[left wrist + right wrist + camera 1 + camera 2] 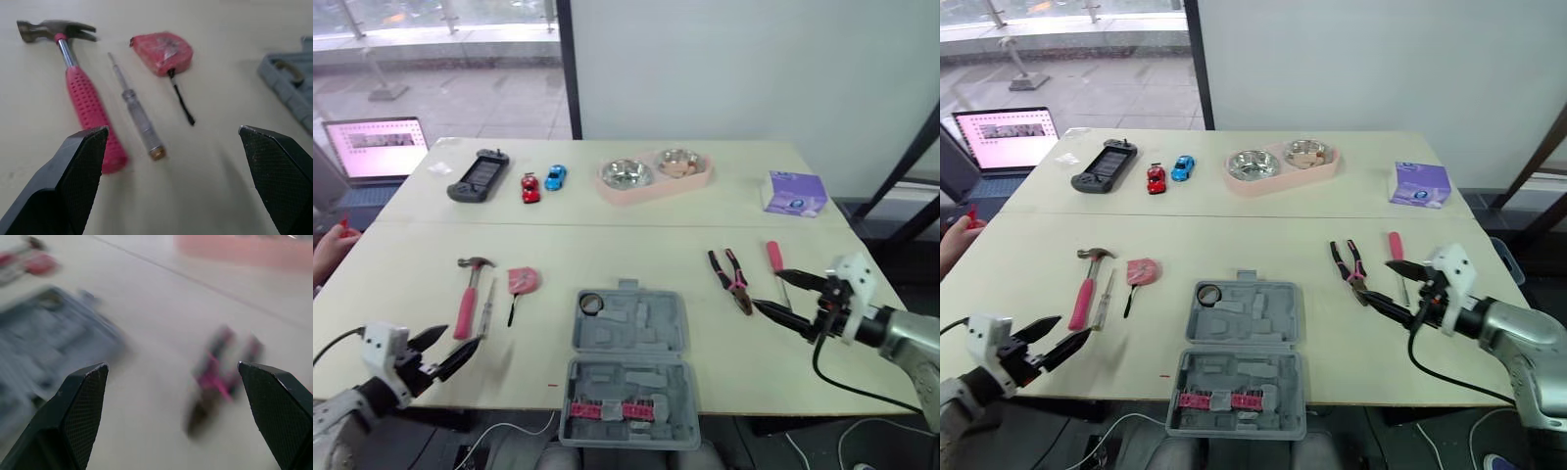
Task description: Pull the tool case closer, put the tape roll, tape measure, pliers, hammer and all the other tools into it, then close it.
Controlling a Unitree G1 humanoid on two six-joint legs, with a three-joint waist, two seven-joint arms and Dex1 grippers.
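The grey tool case (628,364) lies open at the table's front middle, with a dark tape roll (590,303) in its far half and pink bits in the near half. Left of it lie a pink-handled hammer (469,296), a clear tester screwdriver (137,117) and a pink tape measure (523,280). My left gripper (450,348) hovers open just short of the hammer's handle. To the right of the case lie pink-and-black pliers (732,280) and a red-handled screwdriver (775,260). My right gripper (770,292) stands open beside the pliers, holding nothing.
Across the table's far half stand a pink double pet bowl (653,175), a red toy car (530,187), a blue toy car (555,177), a dark game controller (478,178) and a purple box (794,193). A laptop (374,147) and a person's hand (328,250) are at the left.
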